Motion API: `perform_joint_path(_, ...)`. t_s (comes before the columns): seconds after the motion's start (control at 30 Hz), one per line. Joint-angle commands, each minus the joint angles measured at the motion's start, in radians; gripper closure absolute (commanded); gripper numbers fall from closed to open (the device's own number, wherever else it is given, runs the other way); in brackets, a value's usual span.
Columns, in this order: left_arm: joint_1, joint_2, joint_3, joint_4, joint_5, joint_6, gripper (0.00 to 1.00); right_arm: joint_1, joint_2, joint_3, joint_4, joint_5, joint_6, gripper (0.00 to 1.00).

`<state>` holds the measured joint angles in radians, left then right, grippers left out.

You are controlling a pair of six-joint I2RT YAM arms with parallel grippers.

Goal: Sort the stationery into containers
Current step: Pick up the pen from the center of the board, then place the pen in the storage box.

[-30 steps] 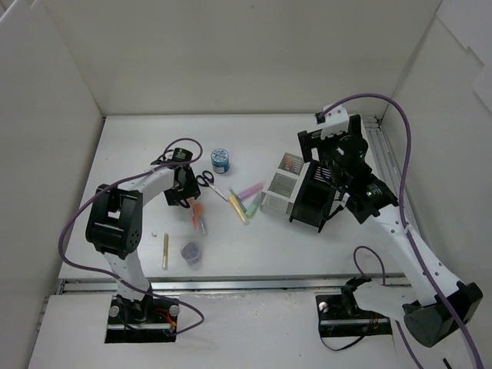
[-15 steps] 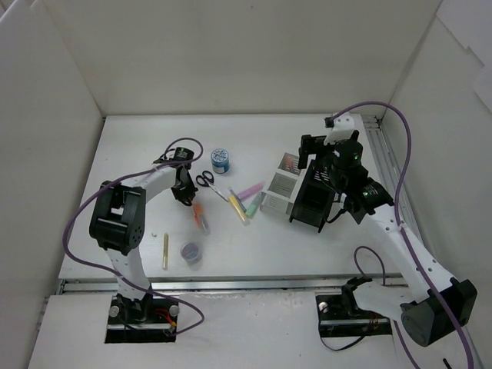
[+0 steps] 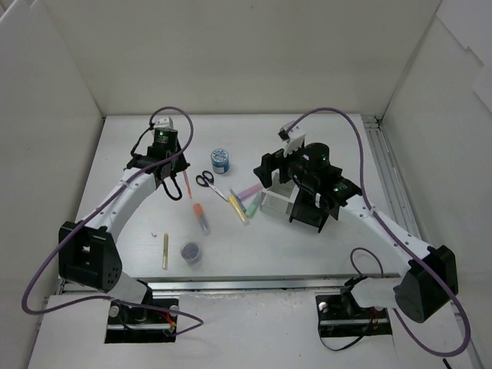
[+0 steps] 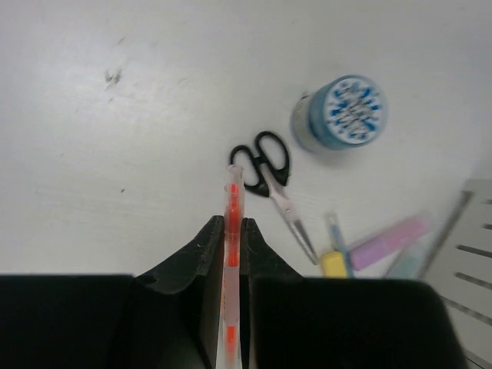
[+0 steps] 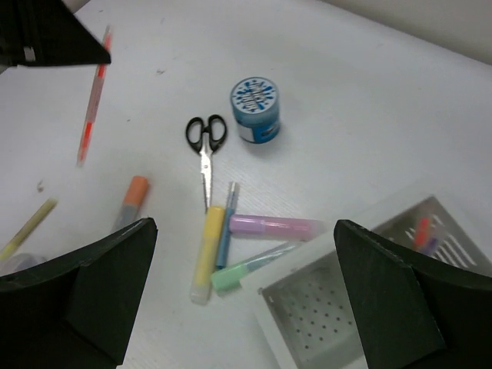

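we see the left claw pinching a pink pen above the tabletop, the right claw spread wide

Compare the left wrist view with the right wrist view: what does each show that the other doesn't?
Only the left wrist view shows, close up, the left gripper shut on the pink pen. Only the right wrist view shows the orange-capped marker, the thin yellow pen and the open compartments of the white organizer. Both show the scissors, the blue tin, the yellow marker, the purple marker and the pink pen itself.
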<state>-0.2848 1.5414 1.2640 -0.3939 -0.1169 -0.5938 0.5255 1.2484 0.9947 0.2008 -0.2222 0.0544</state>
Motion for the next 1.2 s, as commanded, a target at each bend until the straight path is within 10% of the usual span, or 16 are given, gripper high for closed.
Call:
perform_joint_path(0.0,-0.030,-0.105,-0.003,0.208,0.104,0.129,1.00,0.024,0.057,0.013,0.216,-0.203,0.033,0.02)
perform_joint_path(0.43,-0.131,-0.239,-0.170,0.598,0.450,0.167,1.00,0.146,0.284,0.053,0.503,-0.249,0.208,0.07)
perform_joint_path(0.63,-0.175,-0.254,-0.205,0.662,0.453,0.150,1.00,0.168,0.361,0.096,0.543,-0.183,0.254,0.26)
perform_joint_path(0.97,-0.203,-0.288,-0.218,0.670,0.444,0.157,1.00,0.191,0.376,0.096,0.604,-0.124,0.237,0.92)
perform_joint_path(1.17,-0.203,-0.306,-0.198,0.603,0.439,0.173,0.07,0.174,0.315,0.049,0.604,-0.022,0.180,1.00)
